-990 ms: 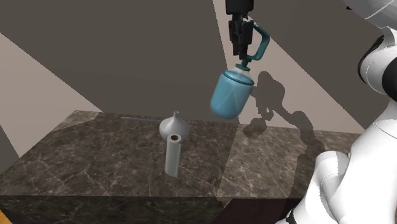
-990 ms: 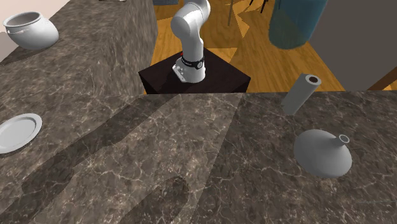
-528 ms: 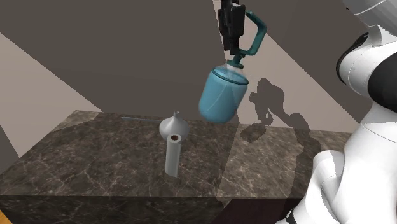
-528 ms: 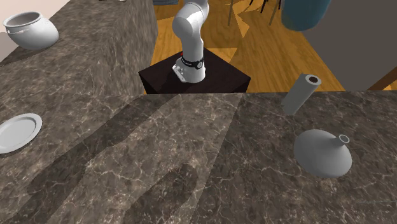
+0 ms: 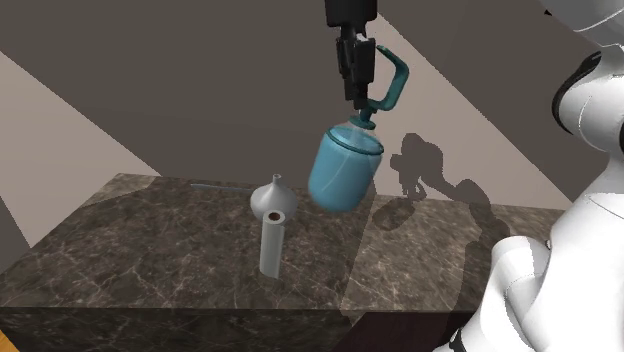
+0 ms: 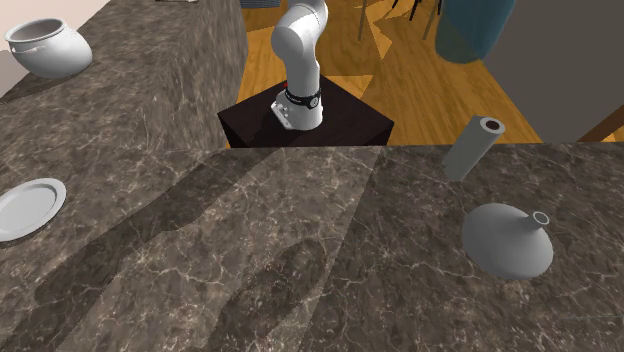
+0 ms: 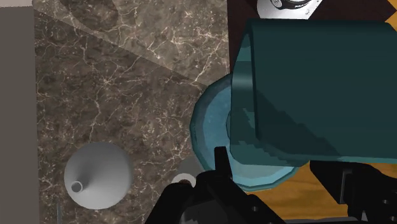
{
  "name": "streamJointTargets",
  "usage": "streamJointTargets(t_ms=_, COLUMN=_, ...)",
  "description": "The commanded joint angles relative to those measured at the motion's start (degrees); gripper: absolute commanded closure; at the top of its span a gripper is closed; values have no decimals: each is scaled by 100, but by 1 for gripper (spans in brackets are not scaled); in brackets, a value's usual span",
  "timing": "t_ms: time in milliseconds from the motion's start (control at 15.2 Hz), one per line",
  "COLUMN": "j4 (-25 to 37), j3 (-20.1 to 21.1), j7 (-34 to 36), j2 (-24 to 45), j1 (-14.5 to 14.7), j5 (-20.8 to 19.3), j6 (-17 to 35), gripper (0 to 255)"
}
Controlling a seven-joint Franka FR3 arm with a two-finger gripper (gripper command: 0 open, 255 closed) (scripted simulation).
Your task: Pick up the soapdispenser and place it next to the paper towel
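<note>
The blue soap bottle (image 5: pixel 345 168) has moved a little toward the shoulder view's left and sits a bit lower than it did a moment ago. In that view, going from left to right, you first see the dark stone desk (image 5: pixel 150 250). On it stands a grey vase (image 5: pixel 274 196) with a thin neck. Just in front of the vase is the grey paper roll (image 5: pixel 272 245), standing up on its end. Next comes the soap bottle. It hangs in the air, tipped to one side, above the desk and up to the right of the paper roll. It does not touch the desk or the roll. The black jaws come down from above and are closed tight on the pump handle at the top of the bottle. At the far right is the white arm (image 5: pixel 560 250). In the second exterior view, from left to right, there is a grey bowl (image 6: pixel 45 48) and a grey plate (image 6: pixel 28 208). Then comes the arm on its dark stand (image 6: pixel 305 125), and then the paper roll and the vase. The bottle is at the top edge, above the roll.
</note>
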Motion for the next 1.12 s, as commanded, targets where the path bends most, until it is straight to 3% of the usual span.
streamJointTargets(t_ms=0, j4=-325, j3=2, j7=39, j2=-127, j1=2, j5=16, j6=203, gripper=255)
streamJointTargets(t_ms=1056, j4=-2432, j3=-13, j7=242, j2=-811, j1=2, j5=77, j6=1615, gripper=255)
